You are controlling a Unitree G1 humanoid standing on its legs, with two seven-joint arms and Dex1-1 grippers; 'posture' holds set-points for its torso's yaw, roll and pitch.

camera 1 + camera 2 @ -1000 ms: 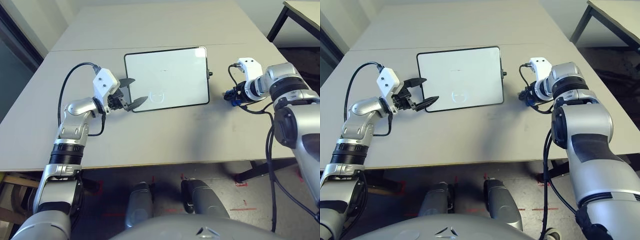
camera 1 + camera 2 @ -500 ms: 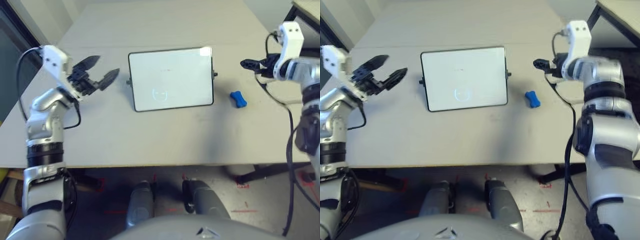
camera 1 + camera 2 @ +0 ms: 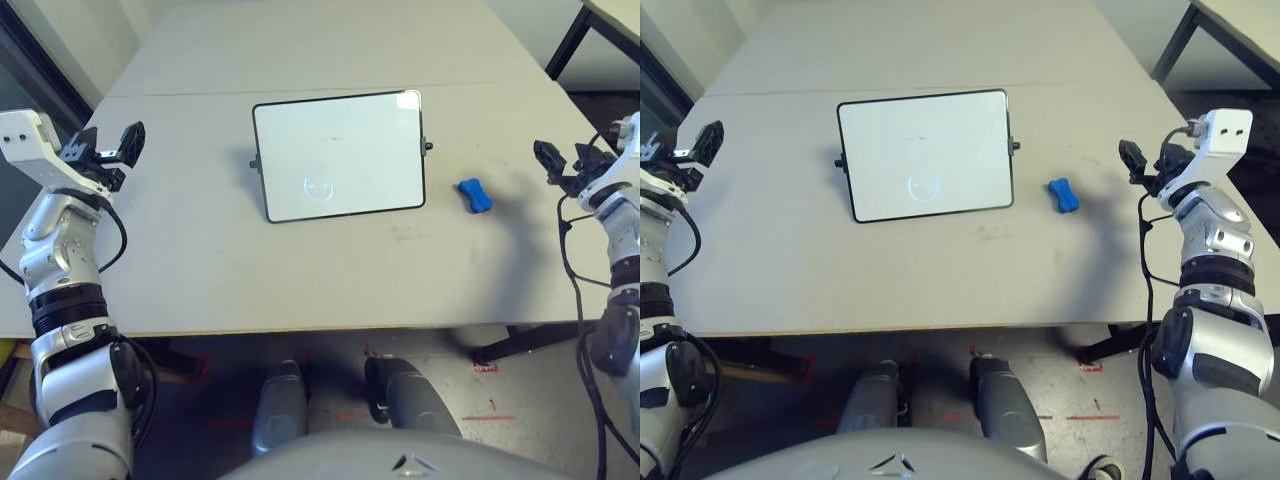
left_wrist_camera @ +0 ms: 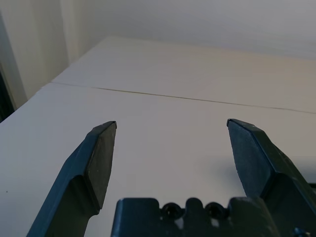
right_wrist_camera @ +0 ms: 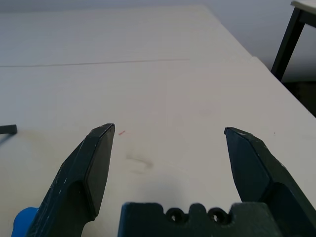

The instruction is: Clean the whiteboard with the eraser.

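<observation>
While eraser (image 3: 474, 195) lies beside whiteboard (image 3: 338, 153), both claws, wide apart, have withdrawn to table edges.

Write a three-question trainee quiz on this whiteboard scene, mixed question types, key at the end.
1. True or false: the eraser lies on the whiteboard.
2. Which gripper is nearer the eraser? A) the left gripper B) the right gripper
3. Fill in: both grippers' fingers are ____.

Key
1. False. It lies on the table, apart from the board, on the robot's right of it.
2. B. The right gripper is out by the table's right edge, on the eraser's side; the left is far off at the left edge.
3. Open. Both wrist views show a wide gap between the fingers, with nothing held.
</observation>
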